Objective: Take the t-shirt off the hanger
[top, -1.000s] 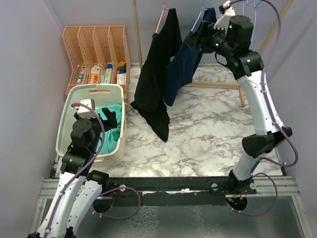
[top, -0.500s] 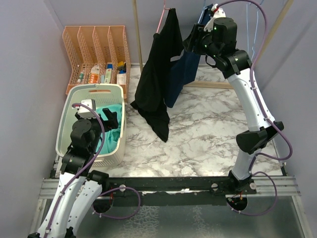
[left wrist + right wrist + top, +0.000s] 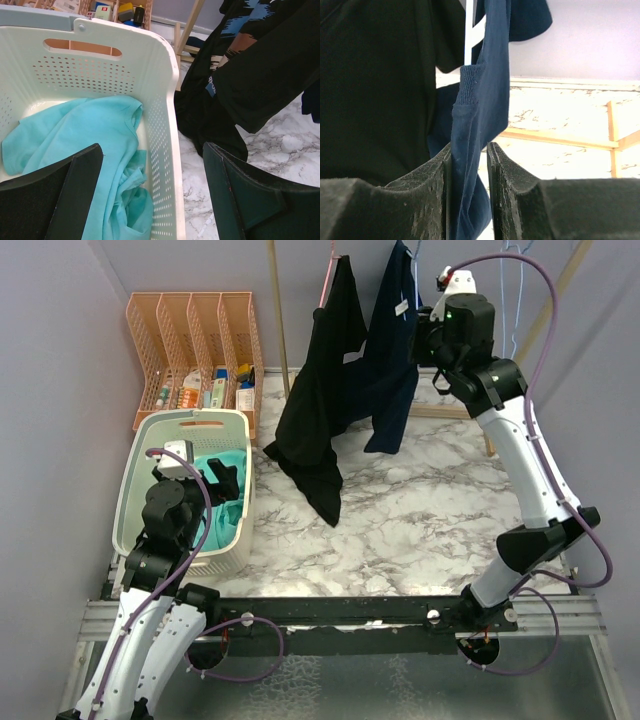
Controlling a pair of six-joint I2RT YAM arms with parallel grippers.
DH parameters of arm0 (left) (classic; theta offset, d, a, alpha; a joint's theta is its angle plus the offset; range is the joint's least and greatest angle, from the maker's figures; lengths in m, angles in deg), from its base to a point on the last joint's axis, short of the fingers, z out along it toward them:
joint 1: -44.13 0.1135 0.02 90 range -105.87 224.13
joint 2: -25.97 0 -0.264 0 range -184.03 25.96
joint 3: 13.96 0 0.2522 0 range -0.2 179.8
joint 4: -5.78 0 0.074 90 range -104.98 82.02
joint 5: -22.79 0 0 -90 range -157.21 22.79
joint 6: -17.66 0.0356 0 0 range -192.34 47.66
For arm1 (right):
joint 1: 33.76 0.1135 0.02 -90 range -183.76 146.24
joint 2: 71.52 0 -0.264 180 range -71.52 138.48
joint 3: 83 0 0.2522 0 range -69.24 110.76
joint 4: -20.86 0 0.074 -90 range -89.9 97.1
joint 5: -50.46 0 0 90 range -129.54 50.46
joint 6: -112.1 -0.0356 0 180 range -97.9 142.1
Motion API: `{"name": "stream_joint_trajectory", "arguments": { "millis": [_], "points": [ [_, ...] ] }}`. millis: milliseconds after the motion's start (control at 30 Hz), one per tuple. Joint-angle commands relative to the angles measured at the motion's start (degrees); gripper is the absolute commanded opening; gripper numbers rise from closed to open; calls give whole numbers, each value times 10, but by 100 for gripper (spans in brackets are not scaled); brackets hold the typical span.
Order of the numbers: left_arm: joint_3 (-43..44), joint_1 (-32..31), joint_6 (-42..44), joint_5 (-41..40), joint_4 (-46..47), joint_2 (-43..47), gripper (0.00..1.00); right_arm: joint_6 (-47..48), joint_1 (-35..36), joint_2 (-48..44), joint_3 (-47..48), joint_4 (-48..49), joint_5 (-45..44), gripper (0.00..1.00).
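Observation:
A navy t-shirt [image 3: 393, 360] hangs from a hanger at the back, beside a black t-shirt [image 3: 320, 390] on a pink hanger [image 3: 329, 275]. My right gripper [image 3: 425, 335] is high up at the navy shirt's right edge. In the right wrist view a fold of the navy t-shirt [image 3: 480, 95] runs down between the right gripper [image 3: 469, 147] jaws, which are still part open. A pale hanger bar [image 3: 468, 30] shows behind the fabric. My left gripper [image 3: 225, 480] hovers open over the basket's right wall, and the left gripper [image 3: 152, 190] holds nothing.
A white laundry basket [image 3: 190, 420] at left holds a teal garment [image 3: 85, 130]. An orange file rack [image 3: 195, 330] stands behind it. A wooden rack frame [image 3: 440, 412] crosses the back of the marble table. The black shirt's hem trails onto the tabletop.
My right gripper has swung right and narrowed its jaws around the navy shirt. The shirt, earlier bunched toward the black one, now hangs straight. The left arm has not moved.

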Motion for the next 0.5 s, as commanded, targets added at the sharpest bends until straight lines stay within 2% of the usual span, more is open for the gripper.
{"name": "stream_joint_trajectory", "arguments": {
  "millis": [0,400,467],
  "points": [
    [-2,2,2,18,18,4,83,43,0,-8,14,38,-17,30],
    [-2,2,2,22,15,7,83,31,0,39,48,36,4,31],
    [-2,2,1,21,15,7,83,27,0,43,53,33,4,25]
  ]
}}
